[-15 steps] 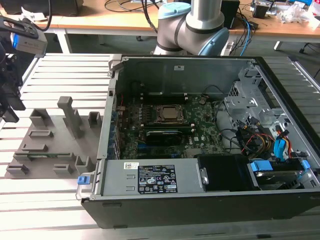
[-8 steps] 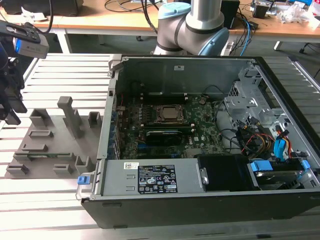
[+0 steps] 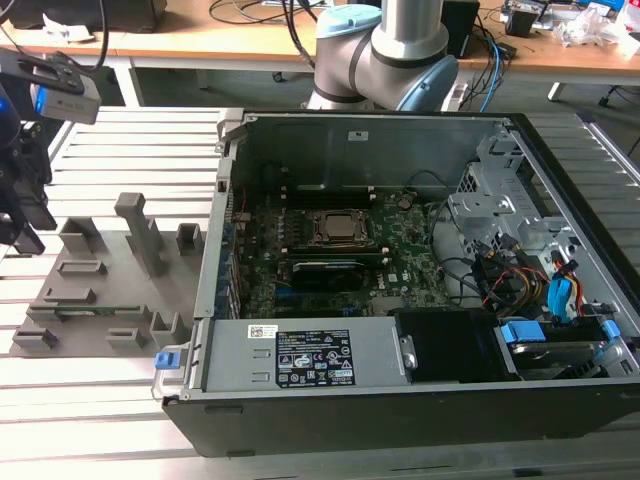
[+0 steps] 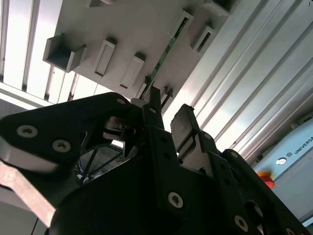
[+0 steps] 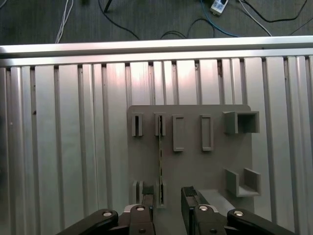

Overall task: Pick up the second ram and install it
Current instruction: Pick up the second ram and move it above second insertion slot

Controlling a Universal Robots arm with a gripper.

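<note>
A: Where was the second ram (image 5: 160, 156)?
B: On edge, slotted in the grey fixture (image 5: 195, 171). Your gripper (image 5: 168, 196) hung open over one end w/ nothing held. Pick step, no grip yet; it'd have needed jaws straddling the strip squarely.

Both wrist views look past the tool (image 5: 168, 198) at the fixture (image 5: 195, 166).

bench (image 5: 58, 147): ribbed bare metal, smooth, with a soft sheen
fixture plate (image 5: 195, 161): grey plastic, matt and smooth
second ram (image 5: 160, 156): thin green circuit board
claw (image 5: 168, 194): black, matt, with bright metal screw heads
computer case (image 3: 330, 140): dull grey sheet metal inside, dark shell outside
</note>
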